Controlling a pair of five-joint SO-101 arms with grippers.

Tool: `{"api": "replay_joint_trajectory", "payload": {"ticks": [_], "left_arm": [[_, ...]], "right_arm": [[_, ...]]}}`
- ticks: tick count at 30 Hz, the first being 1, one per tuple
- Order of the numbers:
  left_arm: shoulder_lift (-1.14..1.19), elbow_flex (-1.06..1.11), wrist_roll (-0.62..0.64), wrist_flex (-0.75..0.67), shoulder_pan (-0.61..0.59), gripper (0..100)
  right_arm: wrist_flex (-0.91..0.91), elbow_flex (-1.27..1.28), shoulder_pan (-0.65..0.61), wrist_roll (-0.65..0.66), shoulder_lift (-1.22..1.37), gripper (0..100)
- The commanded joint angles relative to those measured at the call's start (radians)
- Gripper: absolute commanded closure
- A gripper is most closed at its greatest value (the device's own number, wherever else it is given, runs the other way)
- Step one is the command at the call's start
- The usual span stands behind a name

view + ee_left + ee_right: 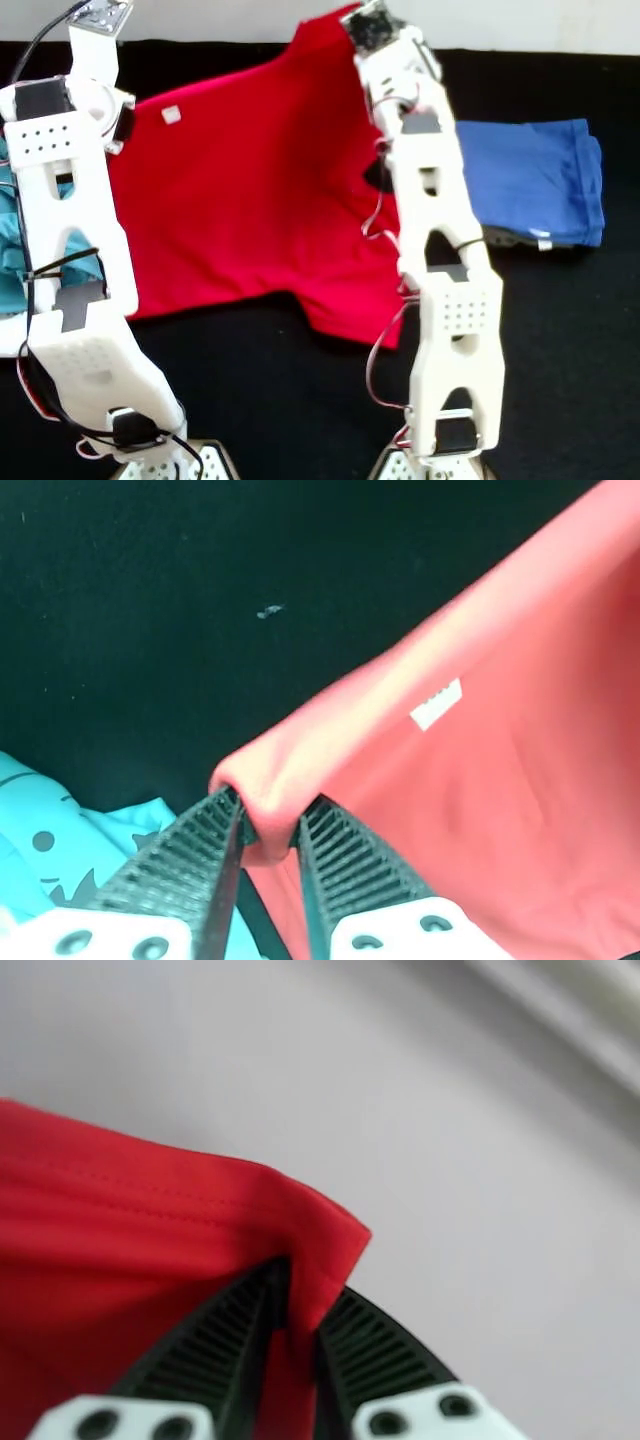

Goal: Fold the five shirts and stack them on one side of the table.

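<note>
Item, red shirt (250, 210): we hold it spread over the table (250, 400), left claw (268, 805) and right claw (305, 1285) each clamped on an edge; blue shirt (535, 180) folded aside, teal shirt (50, 820) not yet folded.

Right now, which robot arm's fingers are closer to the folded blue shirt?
Right. The right fingers pinch the red shirt at the end nearer the blue shirt; the left fingers pinch its other end, by the teal shirt.
</note>
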Motion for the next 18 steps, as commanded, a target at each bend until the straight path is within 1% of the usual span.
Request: {"api": "replay_joint_trajectory", "payload": {"ticks": [1, 5, 12, 18], "left_arm": [[-0.008, -0.016, -0.009, -0.014, -0.001, 99], [-0.013, -0.016, -0.009, -0.014, 0.001, 99], [-0.005, -0.015, -0.009, -0.014, 0.002, 99], [-0.004, -0.013, -0.009, -0.014, 0.002, 99]], "right_arm": [[0.051, -0.154, 0.048, 0.014, -0.008, 99.3], [0.093, -0.228, 0.042, 0.014, 0.015, 99.3], [0.120, -0.240, 0.033, 0.014, 0.070, 99.3], [0.090, -0.242, 0.016, 0.015, 0.163, 99.3]]}}
